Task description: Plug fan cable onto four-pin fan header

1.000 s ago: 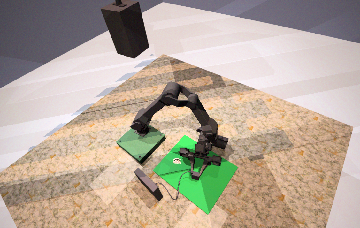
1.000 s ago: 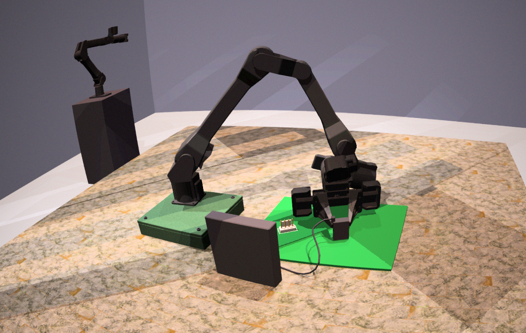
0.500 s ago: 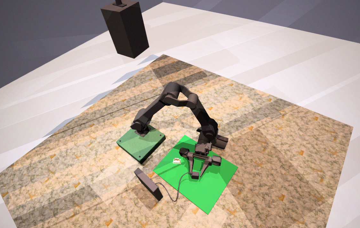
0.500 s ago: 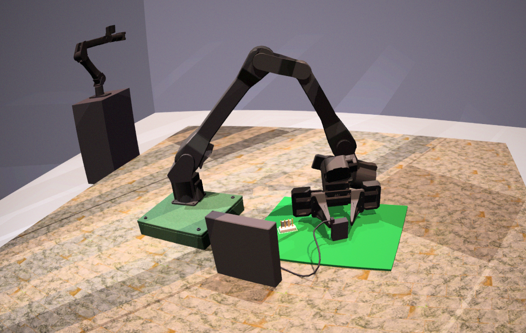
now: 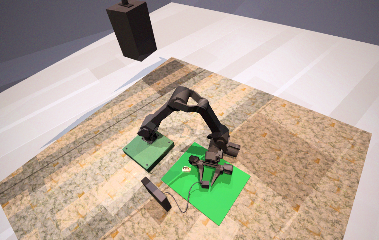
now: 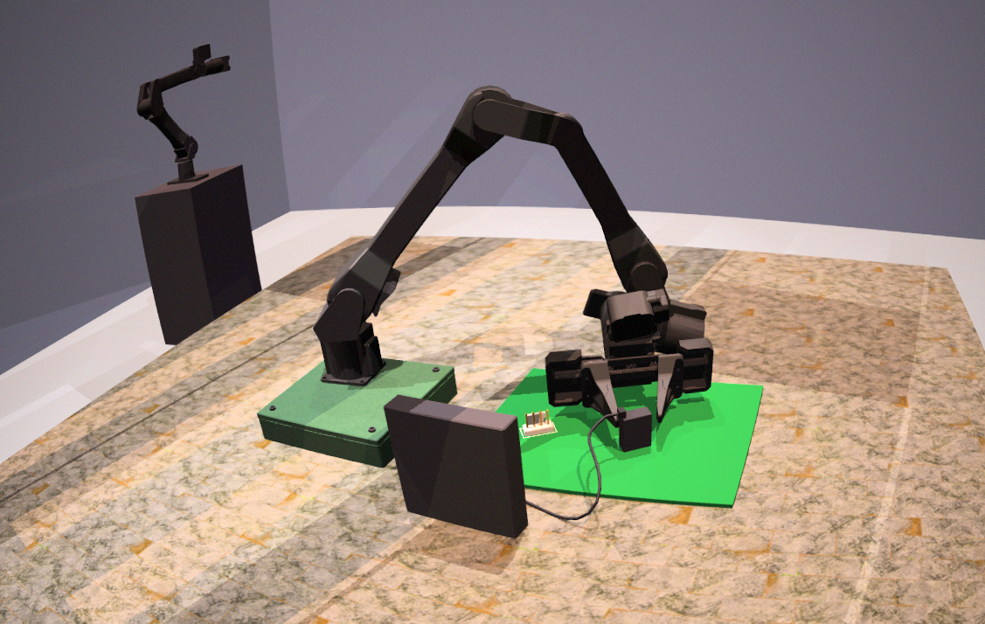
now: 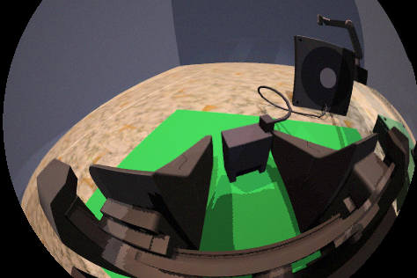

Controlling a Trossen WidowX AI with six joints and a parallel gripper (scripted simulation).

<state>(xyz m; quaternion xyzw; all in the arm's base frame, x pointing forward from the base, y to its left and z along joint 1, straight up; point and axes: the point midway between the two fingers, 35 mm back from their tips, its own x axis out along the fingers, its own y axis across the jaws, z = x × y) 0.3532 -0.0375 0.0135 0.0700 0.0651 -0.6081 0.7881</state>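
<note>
The dark plug (image 5: 205,185) (image 6: 634,433) (image 7: 246,149) is low over the right part of the green board (image 5: 220,208) (image 6: 702,480) (image 7: 176,129), slightly tilted, pin side down; whether it touches the board is unclear. My gripper (image 5: 206,182) (image 6: 640,420) (image 7: 240,138) is open around it. In the wrist view a gap shows between the plug and the left finger; the right finger is close beside it or touching. The white four-pin header (image 5: 186,169) (image 6: 538,428) stands bare near the board's left edge, hidden in the wrist view.
The black fan (image 5: 156,193) (image 6: 454,465) (image 7: 304,70) stands upright off the board's left front side. Its cable (image 5: 188,196) (image 6: 599,468) loops to the plug. My arm's green base (image 5: 147,153) (image 6: 325,411) is at the left. A second arm (image 6: 166,128) stands on a far pedestal.
</note>
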